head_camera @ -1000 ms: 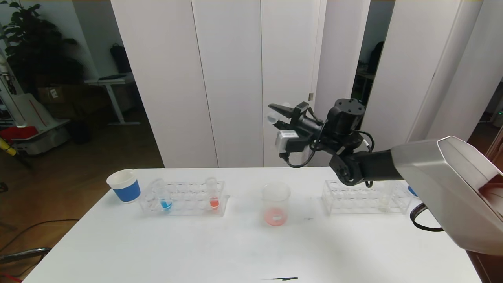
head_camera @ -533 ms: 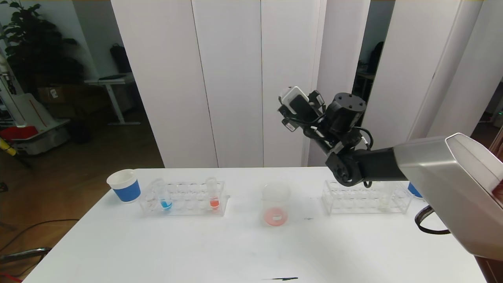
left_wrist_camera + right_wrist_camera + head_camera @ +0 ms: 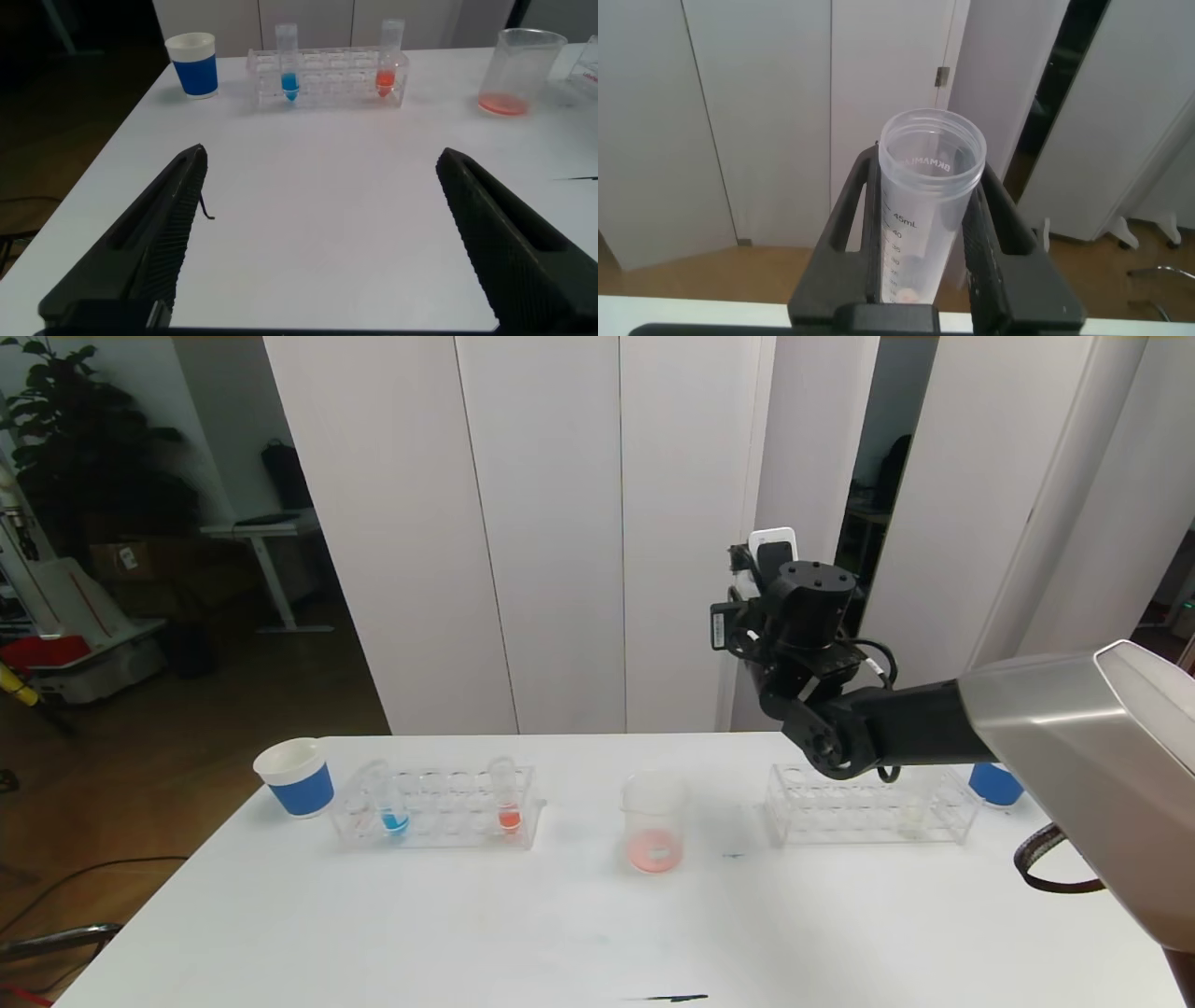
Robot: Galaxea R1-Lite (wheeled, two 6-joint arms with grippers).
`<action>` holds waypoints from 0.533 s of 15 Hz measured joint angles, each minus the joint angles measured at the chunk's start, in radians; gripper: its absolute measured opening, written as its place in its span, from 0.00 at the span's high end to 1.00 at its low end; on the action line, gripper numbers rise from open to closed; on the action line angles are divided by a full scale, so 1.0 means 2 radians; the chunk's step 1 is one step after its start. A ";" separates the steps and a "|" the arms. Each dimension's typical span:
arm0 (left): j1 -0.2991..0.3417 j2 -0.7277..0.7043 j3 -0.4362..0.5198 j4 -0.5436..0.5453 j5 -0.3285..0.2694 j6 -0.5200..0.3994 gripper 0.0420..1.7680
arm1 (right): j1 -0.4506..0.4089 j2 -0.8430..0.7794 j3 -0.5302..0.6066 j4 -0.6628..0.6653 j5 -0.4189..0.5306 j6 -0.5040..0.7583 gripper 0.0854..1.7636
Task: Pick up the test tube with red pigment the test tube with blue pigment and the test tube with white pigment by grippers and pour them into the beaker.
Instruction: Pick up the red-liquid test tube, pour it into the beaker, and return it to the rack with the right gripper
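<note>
The right claw (image 3: 929, 238) is clamped on a clear, graduated test tube (image 3: 926, 219), its open mouth facing the camera of the right wrist view. Only a trace of pale residue shows near the tube's bottom. In the head view the right arm (image 3: 845, 723) is raised at center right of the frame, above the desk (image 3: 579, 933); the claw itself is hidden behind the wrist there.

The left claw (image 3: 322, 233) has its fingers (image 3: 154, 238) wide apart and holds nothing, low over the near part of the desk.

The beaker (image 3: 654, 822) stands at the center of the frame with a shallow reddish layer. At center left, a clear rack (image 3: 439, 807) holds the blue test tube (image 3: 389, 800) and a red test tube (image 3: 506, 795). A second rack (image 3: 868, 807) stands at center right. One blue-banded paper cup (image 3: 295, 777) stands left of the first rack, another (image 3: 995, 783) beside the second.
</note>
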 joint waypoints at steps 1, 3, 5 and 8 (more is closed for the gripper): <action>0.000 0.000 0.000 0.000 0.000 0.000 0.01 | 0.000 -0.003 0.008 0.007 -0.006 0.013 0.71; 0.000 0.000 0.000 0.000 0.000 0.000 0.01 | 0.002 -0.008 0.029 0.002 -0.011 0.021 0.71; 0.000 0.000 0.000 0.000 0.000 0.000 0.01 | 0.002 -0.014 0.042 -0.017 -0.025 0.018 0.71; 0.000 0.000 0.000 0.000 0.000 0.000 0.01 | -0.009 -0.028 0.048 -0.041 -0.049 0.003 0.71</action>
